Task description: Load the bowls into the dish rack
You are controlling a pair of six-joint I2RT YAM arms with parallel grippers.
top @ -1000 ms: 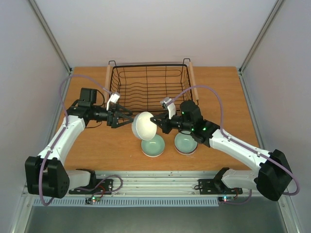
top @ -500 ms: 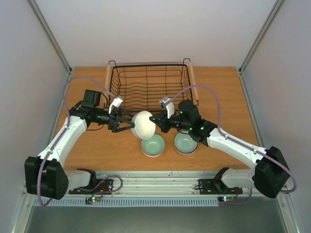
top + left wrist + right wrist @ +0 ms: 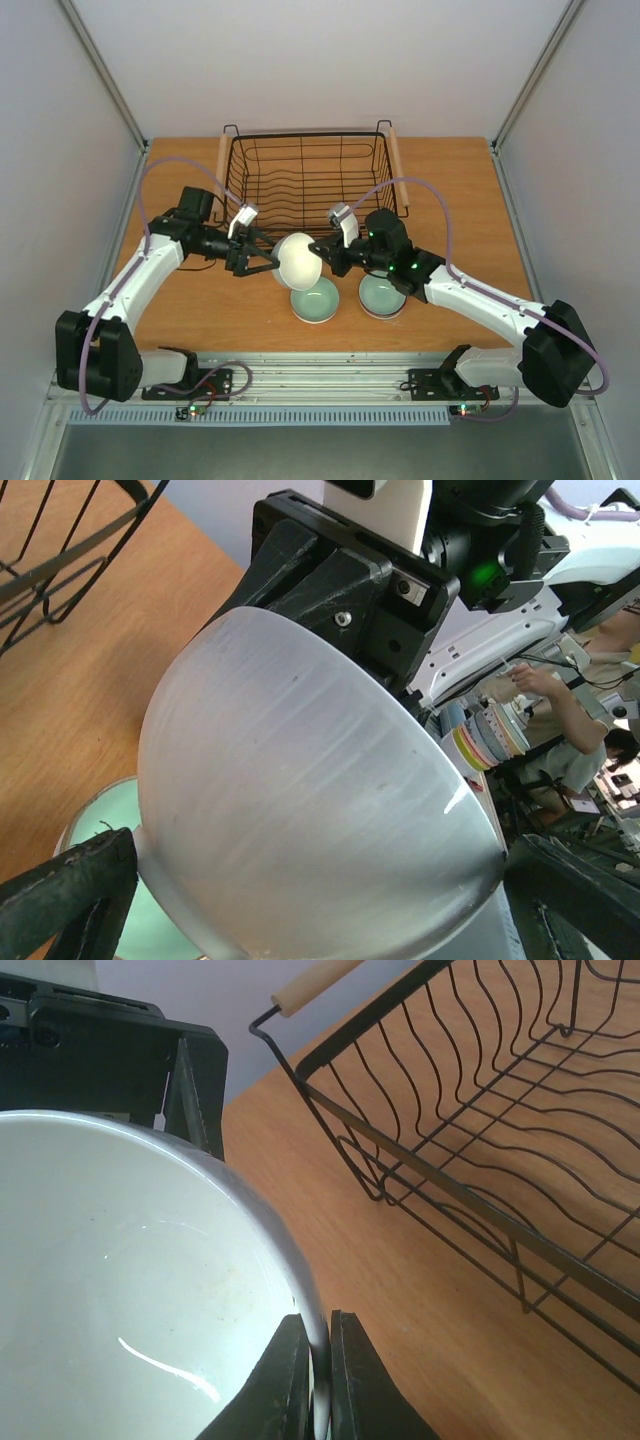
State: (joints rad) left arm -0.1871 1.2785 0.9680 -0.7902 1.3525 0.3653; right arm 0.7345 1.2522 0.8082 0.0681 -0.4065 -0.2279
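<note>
At the centre of the top view the white bowl (image 3: 298, 260) is held on edge above the surface (image 3: 450, 190), its rim clenched by the right tool (image 3: 322, 252), just below the dish rack (image 3: 310, 180) in the frame. The left tool (image 3: 266, 262) is released, fingers (image 3: 60, 900) spread either side of the bowl's underside.

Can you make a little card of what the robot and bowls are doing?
Held bowl: glossy white round bowl, tipped on its side above the wooden table
Right gripper: shut on its rim
Left gripper: open, fingers either side of it
On table: two pale mint green bowls
Black wire dish rack: no bowls seen inside
</note>
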